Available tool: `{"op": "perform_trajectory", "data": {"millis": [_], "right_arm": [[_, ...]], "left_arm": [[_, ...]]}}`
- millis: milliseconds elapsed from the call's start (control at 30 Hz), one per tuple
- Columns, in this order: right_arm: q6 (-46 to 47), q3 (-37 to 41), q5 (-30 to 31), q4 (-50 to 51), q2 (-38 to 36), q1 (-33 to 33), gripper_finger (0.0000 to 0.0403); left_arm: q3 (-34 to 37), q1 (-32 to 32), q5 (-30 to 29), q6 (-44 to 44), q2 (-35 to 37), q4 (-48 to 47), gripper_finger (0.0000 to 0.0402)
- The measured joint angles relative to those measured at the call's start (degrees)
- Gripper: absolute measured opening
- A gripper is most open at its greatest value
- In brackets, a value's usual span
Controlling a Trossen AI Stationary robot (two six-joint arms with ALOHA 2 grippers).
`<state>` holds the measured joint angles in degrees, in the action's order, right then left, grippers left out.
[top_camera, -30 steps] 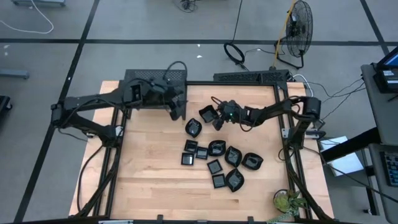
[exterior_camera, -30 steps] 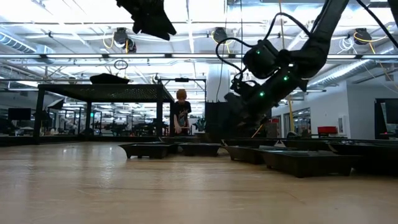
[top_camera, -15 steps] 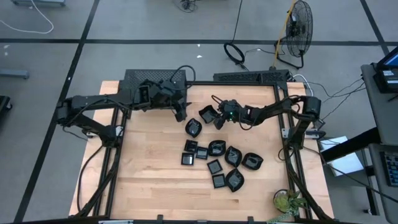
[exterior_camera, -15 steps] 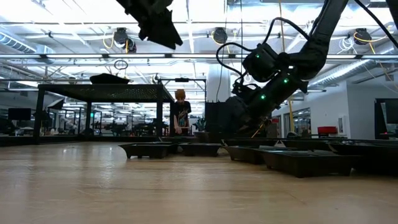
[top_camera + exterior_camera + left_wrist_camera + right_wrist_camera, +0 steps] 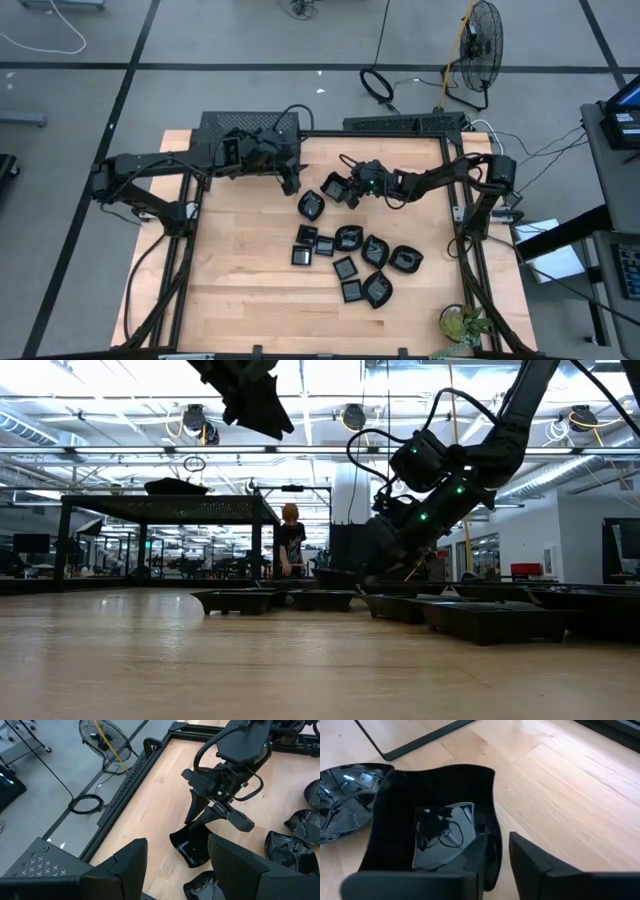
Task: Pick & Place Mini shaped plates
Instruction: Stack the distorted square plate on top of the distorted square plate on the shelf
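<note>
While my right fingers stand low over the far middle of the counter, they have the rim of a square plate between them: one finger is inside the dish, against its wall, and the other finger is outside, just beside the same wall. The gap between them is narrow, but I cannot tell if they already press the rim or only stand around it. This plate lies on the wood a little apart from the other mini plates, and in the high view my right gripper is at its edge. A leaf-like plate lies just beside the square one, on its far side from my fingers.

The other small black plates lie in a loose group on the middle of the counter, nearer to the front edge than my right fingers, some touching each other.

My left fingers are wide apart and hold nothing. They hang above the counter near the black mesh rack at the far left corner, and they look toward my right arm and the square plate.
</note>
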<state>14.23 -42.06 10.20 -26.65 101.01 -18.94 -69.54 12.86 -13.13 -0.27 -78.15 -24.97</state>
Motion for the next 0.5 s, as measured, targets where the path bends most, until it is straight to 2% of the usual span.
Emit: {"op": "perform_trajectory", "data": {"millis": [233,500], "right_arm": [[-2.6,0.0,-3.1,0.1,0.0,0.0,0.0009],[-6.6,0.0,-2.8,0.3,-2.3,0.4,0.0001]], "left_arm": [[0.0,0.0,0.0,-0.2,0.0,0.0,0.0214],[0.0,0.0,0.1,-0.2,0.0,0.0,0.0214]]}}
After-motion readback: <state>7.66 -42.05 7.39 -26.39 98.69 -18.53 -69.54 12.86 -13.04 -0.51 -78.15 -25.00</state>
